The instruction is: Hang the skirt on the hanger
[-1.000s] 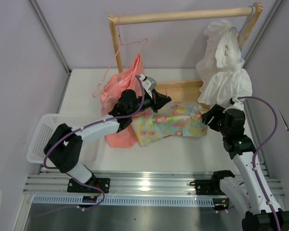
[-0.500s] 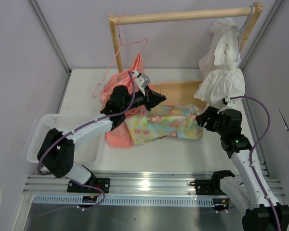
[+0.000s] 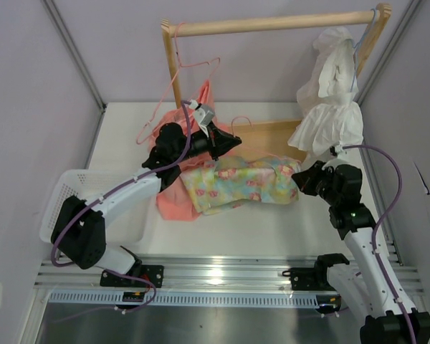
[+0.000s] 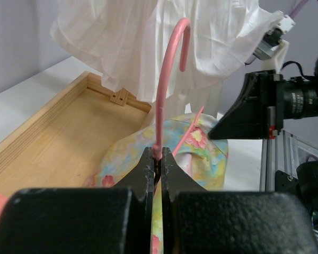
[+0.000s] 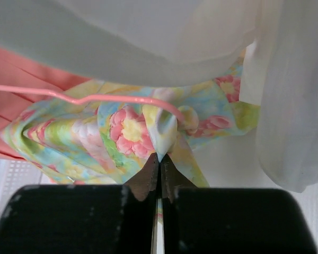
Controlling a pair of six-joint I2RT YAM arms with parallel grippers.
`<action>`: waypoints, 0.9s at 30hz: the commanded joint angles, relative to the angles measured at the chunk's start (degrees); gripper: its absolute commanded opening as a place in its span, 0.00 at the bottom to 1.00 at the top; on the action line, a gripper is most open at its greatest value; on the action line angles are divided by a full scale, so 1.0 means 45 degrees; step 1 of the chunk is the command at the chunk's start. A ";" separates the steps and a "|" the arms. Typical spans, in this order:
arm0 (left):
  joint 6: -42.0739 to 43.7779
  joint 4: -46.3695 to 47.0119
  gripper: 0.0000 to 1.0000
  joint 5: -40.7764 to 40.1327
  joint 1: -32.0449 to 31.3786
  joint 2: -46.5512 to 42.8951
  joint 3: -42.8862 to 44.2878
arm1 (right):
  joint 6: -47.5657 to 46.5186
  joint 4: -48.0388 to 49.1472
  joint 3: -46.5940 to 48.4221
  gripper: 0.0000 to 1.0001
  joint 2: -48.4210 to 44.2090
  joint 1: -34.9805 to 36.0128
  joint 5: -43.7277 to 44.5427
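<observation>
The left gripper point(image 4: 157, 156) is clamping the hanger point(image 4: 160, 100) just below its hook. The right gripper point(image 5: 159, 159) is pinching the skirt point(image 5: 122, 129), which is hanging from the hanger between both grippers, just in front of the wooden rack point(image 3: 272, 23).

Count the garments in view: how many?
3. The skirt hangs from the hanger above mid-table; the salmon garment left of it, partly under the left arm; the white garment hangs at the rail's right end. None seems hidden.
</observation>
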 commanded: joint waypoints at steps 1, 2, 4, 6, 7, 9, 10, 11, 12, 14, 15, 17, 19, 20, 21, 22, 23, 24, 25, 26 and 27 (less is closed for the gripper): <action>-0.0154 0.0491 0.00 -0.0773 0.0217 -0.0569 0.0764 | 0.0037 -0.0572 0.0897 0.00 -0.0537 -0.0043 0.0011; -0.0135 0.0433 0.00 -0.1065 0.0217 -0.0550 0.0784 | -0.0041 -0.0865 0.1227 0.00 -0.0576 -0.0044 0.0477; -0.0096 0.0393 0.00 -0.1456 0.0295 -0.0491 0.0804 | -0.0158 -0.1627 0.1523 0.00 -0.0771 -0.0063 0.0968; -0.0154 0.0393 0.00 -0.1905 0.0373 -0.0433 0.0784 | -0.0373 -0.1960 0.1834 0.00 -0.0888 -0.0238 0.1300; -0.0193 0.0432 0.00 -0.1965 0.0470 -0.0316 0.0823 | -0.0431 -0.2252 0.1894 0.00 -0.1005 -0.0432 0.1341; -0.0233 0.0568 0.00 -0.2179 0.0491 -0.0218 0.0823 | -0.0451 -0.2585 0.2011 0.00 -0.1084 -0.0629 0.1574; -0.0233 0.0588 0.00 -0.2142 0.0549 -0.0198 0.0823 | -0.0510 -0.2703 0.2012 0.00 -0.1104 -0.0746 0.1537; -0.0252 0.0685 0.00 -0.1968 0.0569 -0.0101 0.0901 | -0.0549 -0.2820 0.2012 0.00 -0.1027 -0.0863 0.1498; -0.0233 0.0783 0.00 -0.1850 0.0569 -0.0100 0.0921 | -0.0588 -0.2976 0.2031 0.00 -0.0948 -0.1057 0.1517; -0.0272 0.0862 0.00 -0.1791 0.0569 -0.0139 0.0999 | -0.0608 -0.3056 0.1973 0.00 -0.0773 -0.1215 0.1440; -0.0291 0.0920 0.00 -0.1636 0.0569 -0.0197 0.1038 | -0.0588 -0.3056 0.1915 0.00 -0.0694 -0.1312 0.1361; -0.0195 0.0863 0.00 -0.1050 0.0549 -0.0237 0.1271 | -0.0588 -0.3017 0.1856 0.01 -0.0500 -0.1333 0.1263; -0.0077 0.0571 0.00 -0.0796 0.0491 -0.0295 0.1505 | -0.0549 -0.2978 0.1798 0.04 -0.0440 -0.1332 0.1340; -0.0038 0.0492 0.00 -0.0659 0.0471 -0.0334 0.1545 | -0.0530 -0.2997 0.1797 0.07 -0.0401 -0.1313 0.1515; 0.0137 0.0336 0.00 -0.0561 0.0452 -0.0412 0.1701 | -0.0568 -0.3016 0.1836 0.09 -0.0285 -0.1332 0.1517; 0.0235 0.0083 0.00 -0.0482 0.0336 -0.0471 0.1799 | -0.0588 -0.2978 0.1856 0.12 -0.0264 -0.1333 0.1498; 0.0546 -0.0306 0.00 -0.0385 0.0238 -0.0529 0.1819 | -0.0569 -0.2939 0.1894 0.21 -0.0225 -0.1333 0.1478; 0.0684 -0.0445 0.00 -0.0500 0.0159 -0.0743 0.1839 | -0.0569 -0.2900 0.1914 0.22 -0.0128 -0.1313 0.1478; 0.0859 -0.0659 0.00 -0.0714 -0.0015 -0.0861 0.1820 | -0.0549 -0.2861 0.1953 0.22 -0.0089 -0.1332 0.1497; 0.1016 -0.0990 0.00 -0.0929 -0.0056 -0.0959 0.1877 | -0.0569 -0.2841 0.2031 0.28 -0.0050 -0.1333 0.1517; 0.1056 -0.1129 0.00 -0.1028 -0.0095 -0.1037 0.1839 | -0.0549 -0.2860 0.2109 0.34 0.0048 -0.1333 0.1536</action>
